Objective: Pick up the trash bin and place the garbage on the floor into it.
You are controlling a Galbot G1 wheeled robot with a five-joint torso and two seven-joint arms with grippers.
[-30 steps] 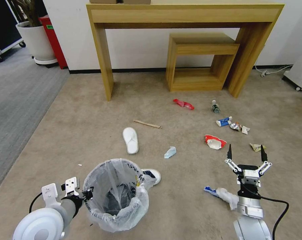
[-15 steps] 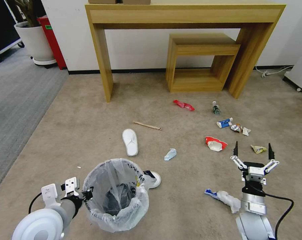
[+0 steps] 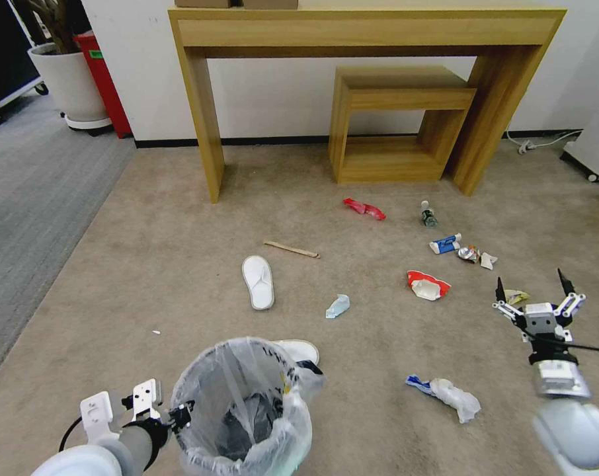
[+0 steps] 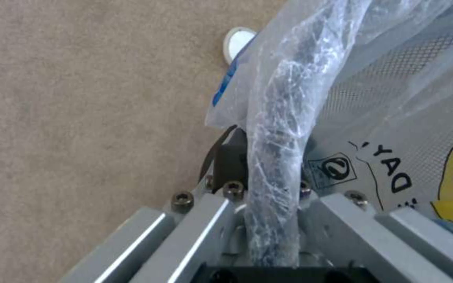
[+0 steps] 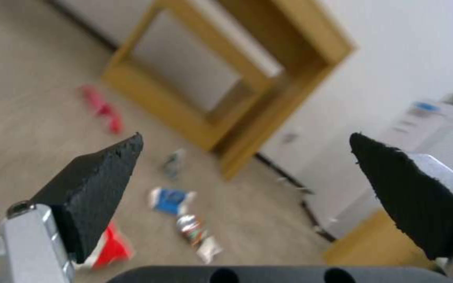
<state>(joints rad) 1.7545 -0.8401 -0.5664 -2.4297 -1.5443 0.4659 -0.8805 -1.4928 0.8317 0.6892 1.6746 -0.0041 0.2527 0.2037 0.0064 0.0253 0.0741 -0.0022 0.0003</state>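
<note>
**Operator:** Comparing against half a second ago, what differs?

**Technician:** Two items. The trash bin sits lower and nearer in the head view, and its mouth appears larger. The slipper behind it, previously half covered by the liner, shows more of its length. The floor litter holds its positions in the picture, so the camera is steady and the bin itself has moved. Judgement: the bin is being pulled nearer across the carpet.

**Operator:** Grip status?

**Technician:** The left gripper is at the bin's left rim. In the left wrist view its fingers are closed on the rim of the bin, with the bunched clear liner pinched between them. The mesh wall of the bin is visible just beside the fingers.

**Operator:** Second item?

**Technician:** The right gripper has swung out toward the right edge of the carpet. It stands spread wide and holds nothing; the right wrist view shows both black fingertips well apart with floor between them. It hovers near the yellowish crumpled scrap.

**Operator:** Consequence for the task?

**Technician:** The gripping step appears complete or nearly so. Collection has not started. The red-white cup, blue-white packet, crushed can, small bottle, red wrapper, wooden stick, white slipper, tissue and the white wad near the bin all lie on the carpet.
</note>
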